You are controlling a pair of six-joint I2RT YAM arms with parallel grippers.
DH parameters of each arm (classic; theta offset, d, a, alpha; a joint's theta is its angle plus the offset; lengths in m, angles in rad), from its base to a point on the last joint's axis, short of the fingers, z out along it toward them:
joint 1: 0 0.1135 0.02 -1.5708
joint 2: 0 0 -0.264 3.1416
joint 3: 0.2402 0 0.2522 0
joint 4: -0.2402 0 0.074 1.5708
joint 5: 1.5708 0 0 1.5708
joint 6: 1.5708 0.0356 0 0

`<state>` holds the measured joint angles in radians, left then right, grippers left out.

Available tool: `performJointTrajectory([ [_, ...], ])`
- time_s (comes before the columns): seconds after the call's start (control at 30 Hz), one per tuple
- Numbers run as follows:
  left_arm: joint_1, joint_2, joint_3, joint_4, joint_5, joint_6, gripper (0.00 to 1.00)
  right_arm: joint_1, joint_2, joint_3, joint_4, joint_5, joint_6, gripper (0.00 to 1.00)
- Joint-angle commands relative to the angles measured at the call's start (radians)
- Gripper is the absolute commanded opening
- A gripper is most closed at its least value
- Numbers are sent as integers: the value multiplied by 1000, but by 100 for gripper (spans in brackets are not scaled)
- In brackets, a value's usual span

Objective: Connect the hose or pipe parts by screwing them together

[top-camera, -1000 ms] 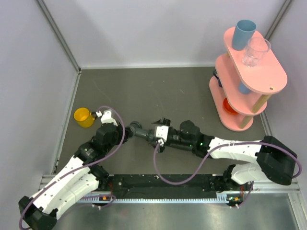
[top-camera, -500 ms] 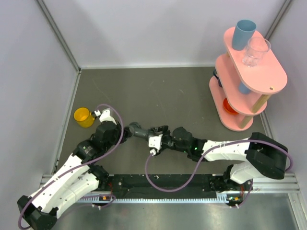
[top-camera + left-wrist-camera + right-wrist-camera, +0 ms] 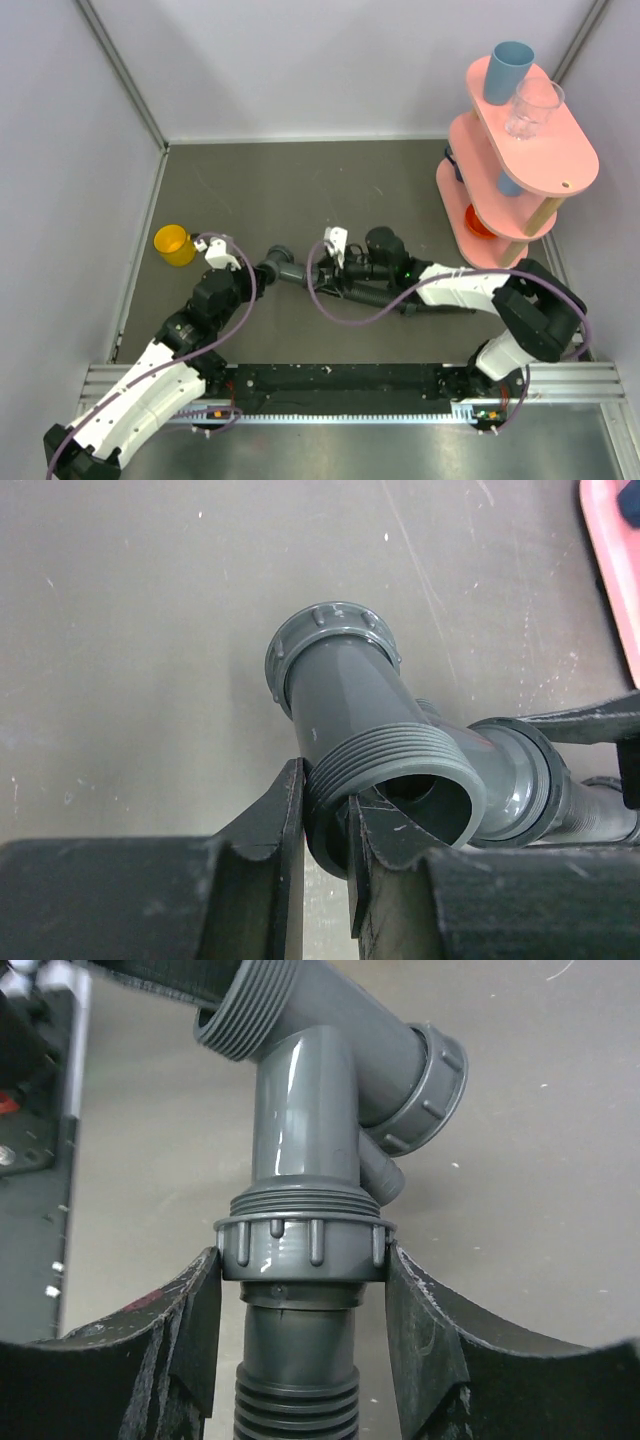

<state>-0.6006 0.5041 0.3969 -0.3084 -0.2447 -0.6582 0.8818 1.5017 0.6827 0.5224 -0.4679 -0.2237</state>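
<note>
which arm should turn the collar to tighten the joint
Right, probably. The right gripper has its jaws against both sides of the collar on the hose, so it can twist it. The left gripper pinches the threaded rim of the branch fitting and is better used as the brace.

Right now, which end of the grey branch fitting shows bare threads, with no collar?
The open end pinched by the left hand; the others wear ribbed collars.

Bright even light, faint soft shadows, overhead view sharp, wrist foregrounds slightly blurred
</note>
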Motion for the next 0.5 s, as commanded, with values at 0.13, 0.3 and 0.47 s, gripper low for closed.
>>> performJointTrajectory([
  [0.13,-21,-52,-35,152,160,32,0,-99,60,164,149,-51,353,76],
  [0.3,-19,-39,-24,135,160,31,0,-98,83,172,163,-14,359,81],
  [0.47,-21,-44,-13,115,148,28,0,-99,86,153,159,18,282,62],
])
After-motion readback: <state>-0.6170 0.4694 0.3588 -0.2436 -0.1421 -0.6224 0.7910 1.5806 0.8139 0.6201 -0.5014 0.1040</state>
